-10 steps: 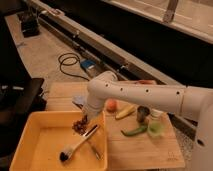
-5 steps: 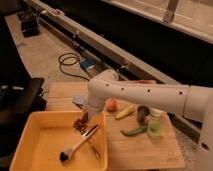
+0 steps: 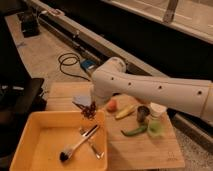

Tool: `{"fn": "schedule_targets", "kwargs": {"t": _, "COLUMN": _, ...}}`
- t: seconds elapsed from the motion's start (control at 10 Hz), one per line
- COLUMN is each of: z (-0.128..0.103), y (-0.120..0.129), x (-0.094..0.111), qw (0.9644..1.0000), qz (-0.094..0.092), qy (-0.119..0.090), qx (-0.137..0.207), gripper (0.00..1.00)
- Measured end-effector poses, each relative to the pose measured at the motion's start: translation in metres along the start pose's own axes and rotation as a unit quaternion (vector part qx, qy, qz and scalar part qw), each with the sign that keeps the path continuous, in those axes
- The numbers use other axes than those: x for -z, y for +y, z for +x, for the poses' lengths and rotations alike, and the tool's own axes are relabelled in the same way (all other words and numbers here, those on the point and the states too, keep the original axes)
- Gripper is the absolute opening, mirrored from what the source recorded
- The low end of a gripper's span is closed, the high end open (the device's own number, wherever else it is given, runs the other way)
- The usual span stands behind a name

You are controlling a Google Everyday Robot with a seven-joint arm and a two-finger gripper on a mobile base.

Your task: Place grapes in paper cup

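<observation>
The grapes [image 3: 89, 111], a small dark reddish bunch, hang from my gripper [image 3: 86, 107] just above the far rim of the yellow tray [image 3: 30, 125]. The gripper is shut on them at the end of the white arm [image 3: 150, 90], which reaches in from the right. The white paper cup [image 3: 158, 108] stands on the wooden board [image 3: 145, 152] to the right, behind the pale green cup [image 3: 155, 128] and beside the dark metal cup [image 3: 143, 113]. The grapes are well left of the paper cup.
An orange fruit [image 3: 112, 105], a yellow banana-like piece [image 3: 125, 112] and a green pepper [image 3: 134, 131] lie between gripper and cups. A black-tipped brush [image 3: 75, 147] and a metal utensil [image 3: 92, 145] lie in the tray. A black cable [image 3: 67, 62] lies on the floor.
The gripper has risen out of the tray and moved to the right with the grapes in it. The brush and the cups have not moved.
</observation>
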Motion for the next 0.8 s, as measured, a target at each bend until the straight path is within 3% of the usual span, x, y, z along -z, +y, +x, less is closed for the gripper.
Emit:
{"fn": "schedule_targets", "kwargs": {"t": 0.3, "z": 0.045, "y": 0.014, "x": 0.005, "qw": 0.9985, "qz": 0.008, "qy": 0.018, "qx": -0.052, "gripper": 0.0}}
{"fn": "schedule_targets", "kwargs": {"t": 0.8, "z": 0.047, "y": 0.015, "x": 0.004, "qw": 0.9982, "qz": 0.009, "qy": 0.015, "qx": -0.057, "gripper": 0.0}}
